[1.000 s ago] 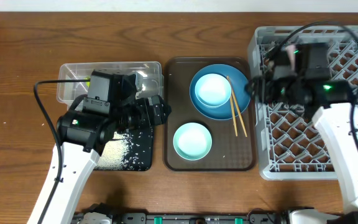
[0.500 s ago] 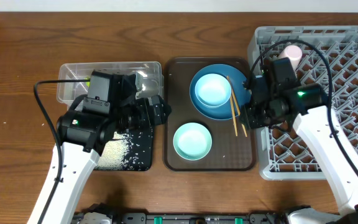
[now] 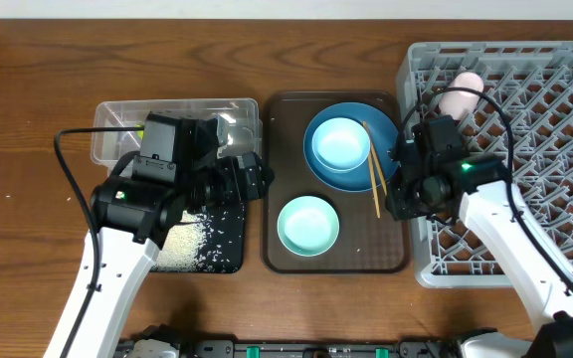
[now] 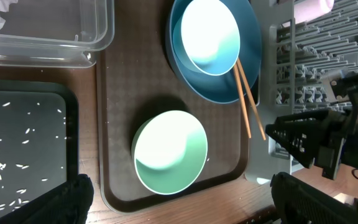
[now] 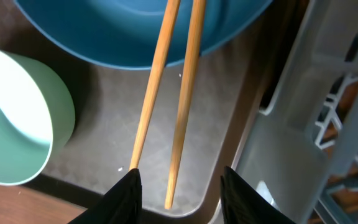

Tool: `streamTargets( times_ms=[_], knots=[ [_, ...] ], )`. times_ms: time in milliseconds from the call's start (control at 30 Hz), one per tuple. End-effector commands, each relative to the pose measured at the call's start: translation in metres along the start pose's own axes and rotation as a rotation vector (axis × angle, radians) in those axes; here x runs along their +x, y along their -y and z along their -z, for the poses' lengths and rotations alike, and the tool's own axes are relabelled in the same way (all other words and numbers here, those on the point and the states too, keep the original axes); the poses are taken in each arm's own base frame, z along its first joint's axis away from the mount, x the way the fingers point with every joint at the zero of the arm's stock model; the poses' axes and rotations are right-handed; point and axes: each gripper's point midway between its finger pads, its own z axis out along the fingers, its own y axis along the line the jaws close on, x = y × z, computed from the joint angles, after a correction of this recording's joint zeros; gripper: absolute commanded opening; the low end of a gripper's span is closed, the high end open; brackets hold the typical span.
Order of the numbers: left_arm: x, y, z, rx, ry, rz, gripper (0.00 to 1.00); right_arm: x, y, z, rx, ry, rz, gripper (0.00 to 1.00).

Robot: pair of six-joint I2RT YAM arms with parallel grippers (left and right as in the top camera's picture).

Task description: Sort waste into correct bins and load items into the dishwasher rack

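My right gripper point(image 5: 180, 194) point(image 3: 396, 202) is open and low over the near ends of the wooden chopsticks point(image 5: 185, 93) point(image 3: 376, 177). One stick's tip lies between its fingers, the other at the left finger. The chopsticks lean on the blue plate point(image 3: 386, 134), which holds the light-blue bowl point(image 3: 338, 142). A pale green bowl point(image 3: 307, 225) point(image 4: 169, 151) stands nearer the front. The pink cup point(image 3: 461, 94) lies in the grey dishwasher rack point(image 3: 555, 119). My left gripper point(image 4: 179, 208) point(image 3: 254, 179) hangs wide open and empty above the bins.
Plate, bowls and chopsticks rest on a dark brown serving tray point(image 3: 282, 129). Left of it are the clear tub point(image 3: 167, 111) and the black tray point(image 3: 229, 254) with scattered rice point(image 3: 182, 244). The rack wall point(image 5: 316, 93) rises close beside my right gripper.
My right gripper has left the pink cup in the rack and come down and left to the chopsticks' ends on the brown tray. The left arm has not moved.
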Motion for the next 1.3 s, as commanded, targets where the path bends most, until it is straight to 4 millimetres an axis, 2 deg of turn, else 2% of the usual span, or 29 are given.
streamTargets(
  times_ms=[0, 300, 567, 733, 833, 933, 1067, 1267],
  knots=[
    [-0.001, -0.003, -0.001, -0.014, 0.002, -0.002, 0.94, 0.006, -0.002, -0.009, 0.002, -0.004, 0.016, 0.39],
    [-0.001, -0.003, -0.001, -0.014, 0.002, -0.002, 0.94, 0.011, 0.002, -0.030, 0.000, 0.023, 0.021, 0.29],
    [-0.001, -0.003, -0.001, -0.014, 0.002, -0.002, 0.94, 0.005, 0.001, -0.028, -0.002, 0.044, 0.023, 0.02],
    [-0.001, -0.003, -0.001, -0.014, 0.002, -0.002, 0.94, -0.002, 0.000, -0.024, -0.003, 0.064, 0.026, 0.01],
    [-0.001, -0.003, -0.001, -0.014, 0.002, -0.002, 0.94, -0.014, 0.000, -0.015, 0.006, 0.091, 0.027, 0.01],
    [-0.001, -0.003, -0.001, -0.014, 0.002, -0.002, 0.95, -0.027, 0.006, 0.003, 0.049, 0.115, 0.015, 0.01],
    [-0.001, -0.003, -0.001, -0.014, 0.002, -0.002, 0.94, -0.041, 0.024, 0.034, 0.166, 0.133, -0.023, 0.01],
    [-0.001, -0.003, -0.001, -0.014, 0.002, -0.002, 0.94, -0.046, 0.048, 0.070, 0.334, 0.138, -0.071, 0.01]
  ],
)
